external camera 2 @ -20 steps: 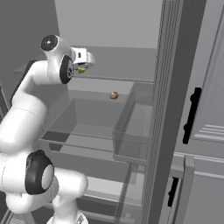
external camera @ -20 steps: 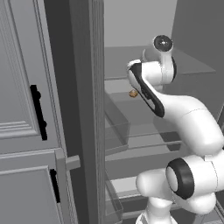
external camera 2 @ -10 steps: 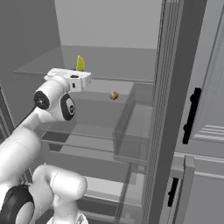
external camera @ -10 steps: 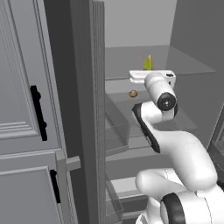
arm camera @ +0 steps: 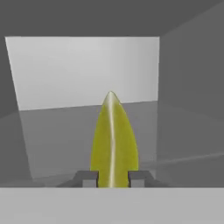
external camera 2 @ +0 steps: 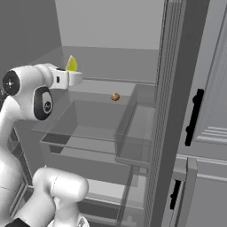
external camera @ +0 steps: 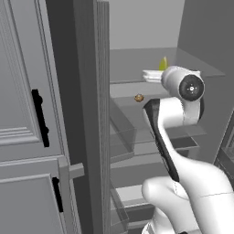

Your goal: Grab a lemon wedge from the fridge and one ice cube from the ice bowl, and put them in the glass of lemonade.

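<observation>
Yellow and upright, the lemon wedge (arm camera: 113, 140) is held in the air off the fridge (external camera: 87, 114) shelf, its base pinched between the narrowed tips of the gripper (arm camera: 113, 177). It is judged light, soft and slippery, best held low. A small brown thing (external camera 2: 115, 97) lies nearby.
</observation>
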### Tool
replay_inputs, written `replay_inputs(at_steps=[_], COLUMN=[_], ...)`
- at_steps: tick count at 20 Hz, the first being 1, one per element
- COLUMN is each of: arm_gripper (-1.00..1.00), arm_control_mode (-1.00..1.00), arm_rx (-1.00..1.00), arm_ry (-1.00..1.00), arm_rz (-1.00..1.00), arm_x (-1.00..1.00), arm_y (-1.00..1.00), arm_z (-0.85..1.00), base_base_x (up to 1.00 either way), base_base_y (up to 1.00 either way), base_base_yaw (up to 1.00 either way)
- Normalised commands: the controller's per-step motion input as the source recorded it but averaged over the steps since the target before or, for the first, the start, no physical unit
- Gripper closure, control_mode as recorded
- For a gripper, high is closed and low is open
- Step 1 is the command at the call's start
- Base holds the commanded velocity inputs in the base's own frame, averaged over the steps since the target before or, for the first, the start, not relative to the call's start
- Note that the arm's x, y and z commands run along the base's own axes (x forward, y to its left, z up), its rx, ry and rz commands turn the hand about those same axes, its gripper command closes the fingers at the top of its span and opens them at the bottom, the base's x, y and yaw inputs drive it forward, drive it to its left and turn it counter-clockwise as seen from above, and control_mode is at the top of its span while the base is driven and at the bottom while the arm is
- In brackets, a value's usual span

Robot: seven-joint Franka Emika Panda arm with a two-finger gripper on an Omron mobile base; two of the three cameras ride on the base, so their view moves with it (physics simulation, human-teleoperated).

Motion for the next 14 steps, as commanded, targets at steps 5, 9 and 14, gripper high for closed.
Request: replay_inputs(at_steps=[5, 9, 14], arm_gripper=[1.00, 1.00, 1.00], arm_control_mode=[-1.00, -1.00, -1.00], arm_rx=[0.01, -0.04, -0.07], arm_ry=[0.56, 0.49, 0.40], arm_rz=[-0.05, 0.00, 0.00], arm_x=[-1.00, -0.94, -0.35], arm_y=[0.00, 0.00, 0.00], arm_z=[0.03, -0.88, -1.00], base_base_x=[0.00, 0.00, 0.00], base_base_y=[0.00, 0.00, 0.00], base_base_yaw=[0.00, 0.00, 0.00])
